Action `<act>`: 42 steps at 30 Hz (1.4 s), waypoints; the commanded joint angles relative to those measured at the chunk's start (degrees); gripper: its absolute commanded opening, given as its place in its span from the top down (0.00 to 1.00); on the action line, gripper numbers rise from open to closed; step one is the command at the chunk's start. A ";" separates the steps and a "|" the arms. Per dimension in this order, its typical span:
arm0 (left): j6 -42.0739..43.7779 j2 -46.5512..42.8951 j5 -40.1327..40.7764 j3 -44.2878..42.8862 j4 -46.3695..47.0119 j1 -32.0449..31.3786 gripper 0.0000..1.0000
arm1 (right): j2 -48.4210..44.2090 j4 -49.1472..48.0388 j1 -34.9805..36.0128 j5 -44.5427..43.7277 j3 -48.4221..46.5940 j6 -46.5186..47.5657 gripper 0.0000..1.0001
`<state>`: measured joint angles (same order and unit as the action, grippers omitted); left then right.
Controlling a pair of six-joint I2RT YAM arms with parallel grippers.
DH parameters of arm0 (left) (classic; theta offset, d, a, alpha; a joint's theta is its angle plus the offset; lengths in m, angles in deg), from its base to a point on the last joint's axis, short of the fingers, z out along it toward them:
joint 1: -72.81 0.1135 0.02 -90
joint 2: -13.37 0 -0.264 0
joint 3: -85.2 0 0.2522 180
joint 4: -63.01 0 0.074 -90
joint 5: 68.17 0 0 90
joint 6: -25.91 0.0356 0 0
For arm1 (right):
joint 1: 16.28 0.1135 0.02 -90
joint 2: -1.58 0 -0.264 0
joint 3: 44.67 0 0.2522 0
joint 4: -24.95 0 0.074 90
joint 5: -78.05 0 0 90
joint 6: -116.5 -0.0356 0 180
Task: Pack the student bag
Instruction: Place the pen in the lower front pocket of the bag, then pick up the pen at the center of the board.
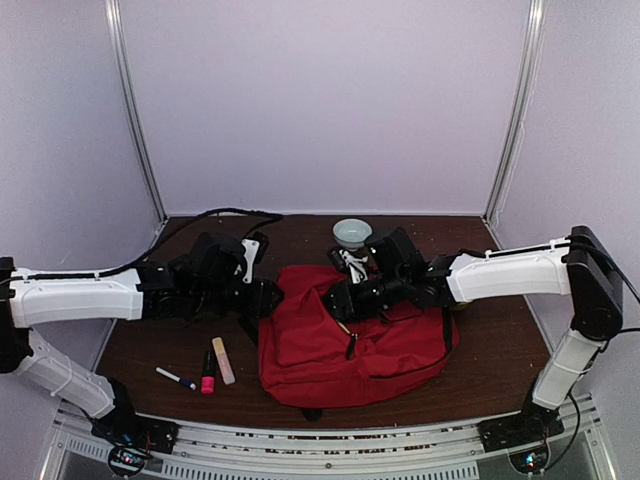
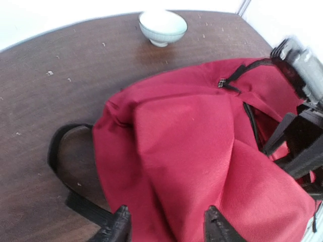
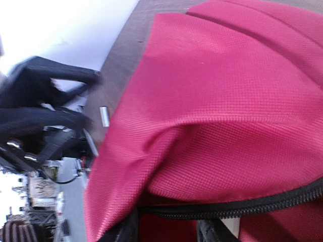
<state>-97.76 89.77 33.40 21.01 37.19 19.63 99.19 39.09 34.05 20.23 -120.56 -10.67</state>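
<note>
1. The student bag [image 1: 330, 350] lies flat on the dark table [image 2: 40, 91], in the near middle, between my two arms. The red fabric is rumpled into folds.
2. My left claw [image 2: 166, 227] is at the bag's left upper edge. Its fingers [image 2: 121, 224] stand well apart, with red cloth showing in the gap below them. Nothing is clamped. I cannot tell whether the tips brush the cloth.
3. My right claw [image 3: 169, 232] is over the bag, near the middle. Only its finger stubs show at the bottom of my wrist view, and they are apart. Red cloth sits in the gap, and the black zipper [image 3: 242, 205] runs just above it. I cannot tell whether the pads press the cloth.
4. A thin pale stick shows in the bag's opening. Cloth hides the rest of the inside, so I cannot tell what else it holds.
5. A black strap [image 2: 83, 205] loops out from the bag's left side and lies on the table.
6. A pale bowl [image 2: 162, 26] stands upright beyond the bag, apart from it. Its inside is washed out white.
7. Left of the bag, near the front edge, lie three things close together: a white marker [image 1: 177, 378], a pink highlighter [image 1: 208, 374] and a peach-coloured stick [image 1: 223, 360].
</note>
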 commanded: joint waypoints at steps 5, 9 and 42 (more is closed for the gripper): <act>-8.66 -6.38 3.35 1.87 -13.48 3.63 0.20 | -12.24 21.19 -0.57 -22.65 -0.98 14.71 0.50; -17.01 -6.33 2.04 2.83 -24.78 3.80 0.12 | -16.59 24.66 -0.56 -27.61 -2.00 17.42 0.48; -31.12 3.14 -1.80 15.71 -21.57 0.81 0.70 | -20.21 23.92 -0.63 -28.57 2.10 20.79 0.48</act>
<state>-129.63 91.30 33.84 35.98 11.95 20.13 80.50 63.46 33.68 -6.52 -119.16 9.77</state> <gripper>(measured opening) 0.348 0.522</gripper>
